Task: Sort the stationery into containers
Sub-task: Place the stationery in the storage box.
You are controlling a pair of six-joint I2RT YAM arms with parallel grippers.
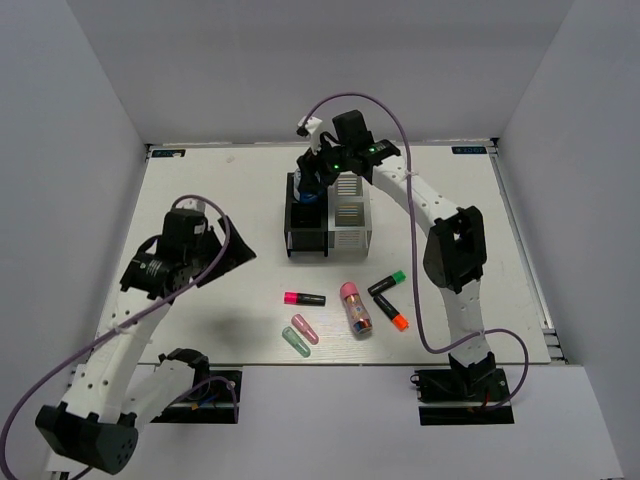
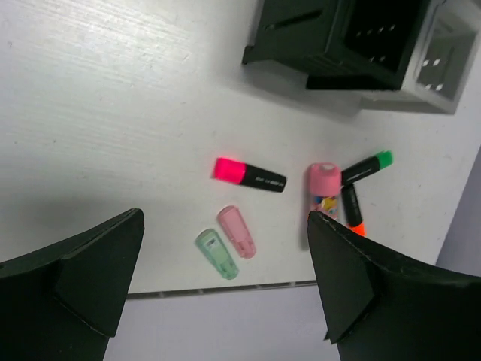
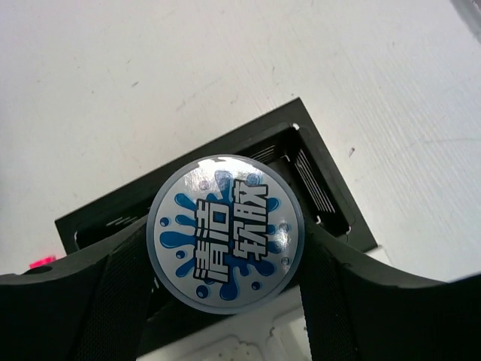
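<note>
Status check from my side of the worktop (image 1: 220, 190). My right pincer (image 3: 225, 256) is clamped on the blue round roll (image 3: 224, 226), one finger on each side of it. Its silvery face, with a blue splash label and Chinese characters, points straight at my wrist camera. From above, the roll hangs over the 12 o'clock end of the black box (image 1: 292, 215). I can't tell if it's touching the box or just hovering over it. The white box (image 1: 368, 215) sits right against the black one at its 3 o'clock.

My left pincer (image 2: 223, 226) is wide open with nothing in it, hanging above the worktop well off at about 8 o'clock from the boxes.

Everything else is lying loose on the worktop at 6 o'clock of the boxes:
- pink clear tube (image 1: 355, 309) in the middle of the bunch
- pink-capped marker (image 1: 304, 298) at the tube's 9 o'clock
- green-capped marker (image 1: 386, 283) at its 2 o'clock
- orange-capped marker (image 1: 391, 312) at its 3 o'clock, black end just beside the green one's black end
- pink capsule (image 1: 305, 329) and green capsule (image 1: 296, 341) side by side at the tube's 8 o'clock, the green one nearer my bases
</note>
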